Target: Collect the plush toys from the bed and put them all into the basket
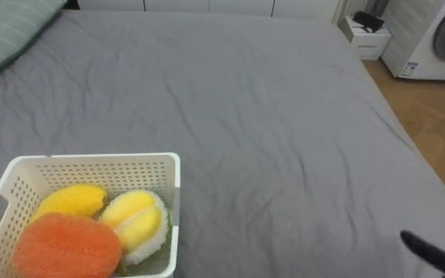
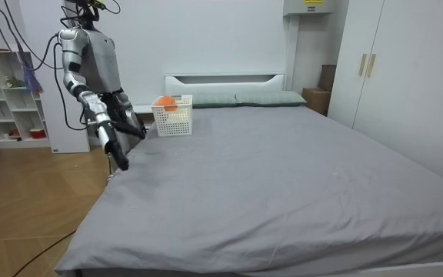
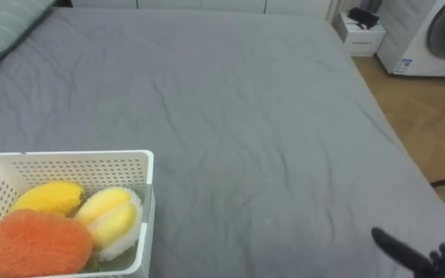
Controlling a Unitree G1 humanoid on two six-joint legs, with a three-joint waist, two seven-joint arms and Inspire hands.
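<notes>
Plush toys (image 1: 68, 245) sit in the white basket (image 1: 91, 158); right hand (image 1: 435, 253) outstretched over the bed (image 1: 246, 116).

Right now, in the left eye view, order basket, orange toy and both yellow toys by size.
Basket, then orange toy.
Left yellow toy and right yellow toy look alike, both partly hidden, so unranked.
</notes>
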